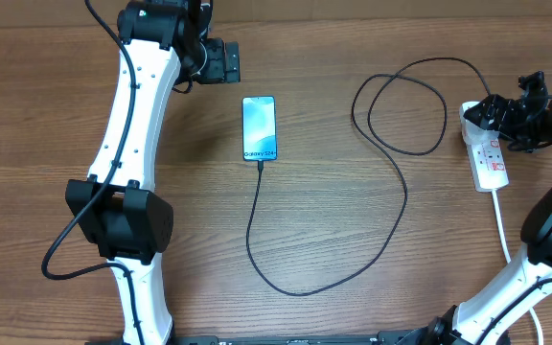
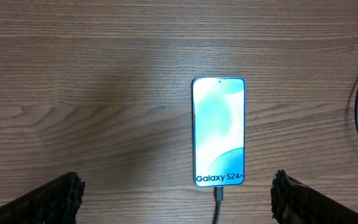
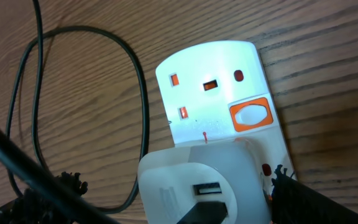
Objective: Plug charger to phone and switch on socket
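Nearest the arm bases, the charger cable (image 1: 295, 292) sweeps in a wide loop across the wooden surface (image 1: 353, 311). Its tip is seated in the bottom edge of the phone (image 1: 260, 127), which lies face up with its screen lit. Farther right the cable coils once and runs to the socket (image 1: 490, 161), where a white adapter (image 3: 197, 186) sits next to a free outlet (image 3: 207, 84) with an orange-framed switch (image 3: 250, 116). The right gripper (image 3: 176, 180) straddles the adapter, fingers apart. Just beyond the phone, the left gripper (image 2: 178, 183) hangs over the surface, fingers spread wide, holding nothing.
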Action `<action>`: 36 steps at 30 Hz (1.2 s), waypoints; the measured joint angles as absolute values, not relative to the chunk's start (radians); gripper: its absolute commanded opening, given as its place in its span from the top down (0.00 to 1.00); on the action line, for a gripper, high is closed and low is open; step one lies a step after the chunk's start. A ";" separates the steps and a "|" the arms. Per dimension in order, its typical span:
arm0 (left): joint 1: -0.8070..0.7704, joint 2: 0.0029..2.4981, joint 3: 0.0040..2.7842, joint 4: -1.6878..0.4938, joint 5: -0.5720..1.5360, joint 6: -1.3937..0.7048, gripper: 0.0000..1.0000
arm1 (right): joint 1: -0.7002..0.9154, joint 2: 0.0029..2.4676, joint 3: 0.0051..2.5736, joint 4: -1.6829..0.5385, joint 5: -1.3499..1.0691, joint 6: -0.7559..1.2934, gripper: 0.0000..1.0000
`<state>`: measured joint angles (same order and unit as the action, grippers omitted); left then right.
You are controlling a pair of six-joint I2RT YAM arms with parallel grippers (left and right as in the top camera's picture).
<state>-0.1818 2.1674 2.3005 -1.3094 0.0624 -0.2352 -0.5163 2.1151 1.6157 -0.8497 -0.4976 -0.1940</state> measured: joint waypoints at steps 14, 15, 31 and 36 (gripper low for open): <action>-0.182 2.167 2.300 -1.309 0.062 -0.235 0.00 | -0.514 2.115 1.616 -0.879 -0.455 -0.155 0.00; -0.182 2.167 2.300 -1.310 0.062 -0.235 0.00 | -0.514 2.115 1.616 -0.879 -0.455 -0.155 0.00; -0.182 2.167 2.300 -1.309 0.062 -0.235 0.00 | -0.514 2.115 1.616 -0.879 -0.451 -0.154 0.00; -0.182 2.167 2.300 -1.309 0.062 -0.235 0.00 | -0.514 2.115 1.616 -0.880 -0.448 -0.154 0.00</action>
